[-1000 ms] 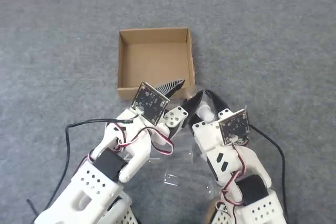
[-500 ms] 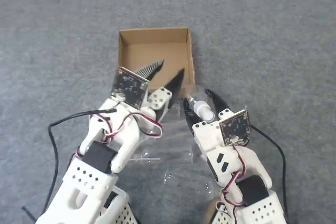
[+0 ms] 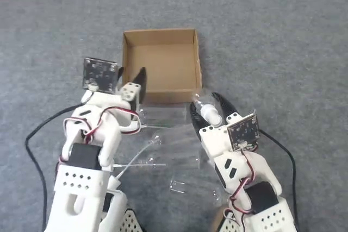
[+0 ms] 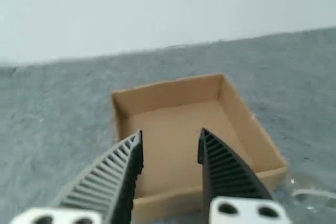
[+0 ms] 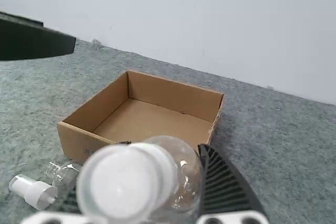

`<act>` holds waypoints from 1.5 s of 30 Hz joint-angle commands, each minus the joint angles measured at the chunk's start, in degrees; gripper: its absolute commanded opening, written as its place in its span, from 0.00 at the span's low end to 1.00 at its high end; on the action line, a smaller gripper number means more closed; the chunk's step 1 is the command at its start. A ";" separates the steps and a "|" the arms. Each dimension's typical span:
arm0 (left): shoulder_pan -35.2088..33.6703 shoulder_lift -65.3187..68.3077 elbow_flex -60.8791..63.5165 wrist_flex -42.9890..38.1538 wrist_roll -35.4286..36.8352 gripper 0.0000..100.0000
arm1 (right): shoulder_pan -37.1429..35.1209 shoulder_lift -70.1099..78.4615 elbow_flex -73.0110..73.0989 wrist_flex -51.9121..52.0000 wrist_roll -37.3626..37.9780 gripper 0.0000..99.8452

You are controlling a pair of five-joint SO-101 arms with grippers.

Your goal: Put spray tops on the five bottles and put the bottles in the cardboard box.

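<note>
The open cardboard box (image 3: 160, 61) sits on the grey carpet with nothing inside; it also shows as the box (image 4: 184, 124) and the box (image 5: 147, 114). My right gripper (image 3: 205, 105) is shut on a clear bottle (image 3: 209, 111) with a white spray top (image 5: 128, 182), held just off the box's front right corner, one finger (image 5: 223, 187) beside it. My left gripper (image 3: 130, 82) hangs open and empty at the box's front left corner, its fingers (image 4: 123, 169) framing the box. A loose spray top with its tube (image 3: 136, 158) lies between the arms.
Clear bottles lie on the carpet in front of the box (image 3: 163, 114) and between the arms (image 3: 174, 158). One lying bottle with a loose white top (image 5: 34, 191) beside it is close to the box's front wall. A black cable (image 3: 32, 139) runs by the left arm.
My left gripper drew away from the bottle in the right gripper and swung left across the box to its front left corner. The right arm kept still with its bottle.
</note>
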 commanded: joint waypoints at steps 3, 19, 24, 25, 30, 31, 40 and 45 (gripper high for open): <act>-8.70 -6.07 7.08 0.09 6.24 0.16 | 0.57 -0.75 -1.14 -1.01 0.70 0.01; -16.70 -43.78 32.92 0.44 6.15 0.16 | 0.22 -0.84 -0.09 -1.10 0.70 0.01; -18.99 -42.11 33.01 0.53 6.15 0.16 | 0.22 -0.75 -0.18 -1.10 0.70 0.01; -19.08 -42.11 33.01 0.62 6.15 0.16 | 0.22 -0.75 -0.35 -1.10 0.70 0.01; -19.25 -42.11 33.27 0.62 6.15 0.16 | 0.22 -0.75 -2.46 -0.92 0.70 0.01; -19.25 -42.11 33.27 0.62 6.15 0.16 | 0.31 -0.75 -3.08 -0.57 0.70 0.01; -18.90 -42.11 33.36 0.53 4.31 0.11 | 0.31 -0.66 -17.58 6.46 0.79 0.01; -18.81 -42.11 33.36 0.62 4.13 0.11 | 0.31 0.13 -21.36 6.29 4.40 0.01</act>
